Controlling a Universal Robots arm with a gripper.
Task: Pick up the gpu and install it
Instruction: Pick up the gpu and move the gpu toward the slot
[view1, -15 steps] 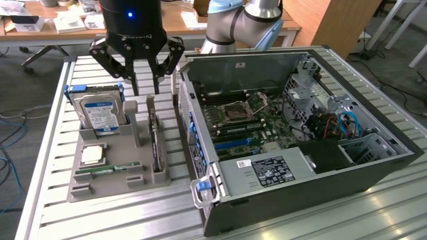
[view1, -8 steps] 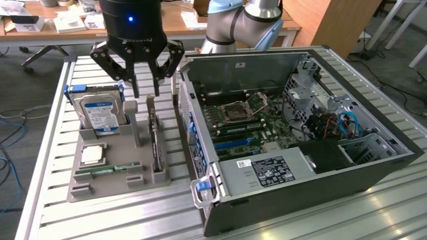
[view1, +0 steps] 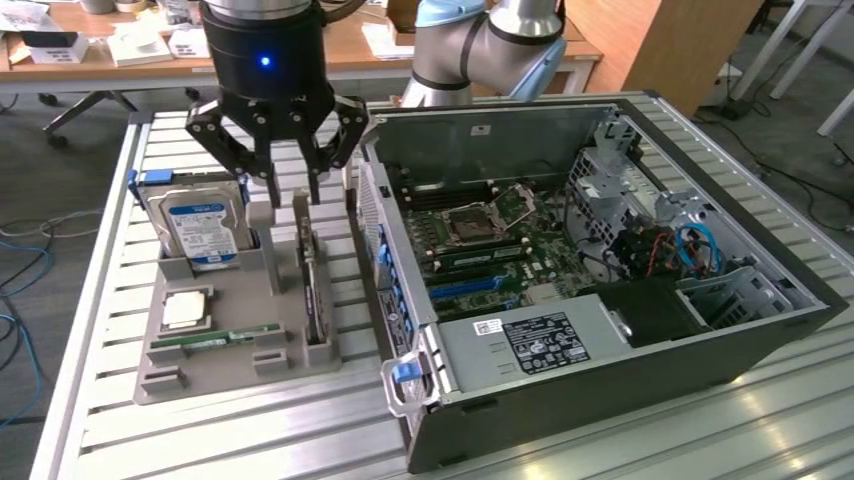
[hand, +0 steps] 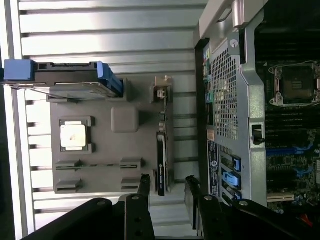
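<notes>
Soft, even room light fills the exterior view; the table (view1: 747, 420) slats gleam mildly. The wrist view runs cooler (a bluish cast), its slats washed pale with glare, the case (hand: 287, 35) interior dim.

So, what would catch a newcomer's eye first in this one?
The opened computer case, motherboard exposed, takes up the exterior view's right. On that view's left the black gripper hangs open above the gpu, which stands on edge in a grey parts holder. A blue-labelled hard drive stands upright in the same holder.
</notes>
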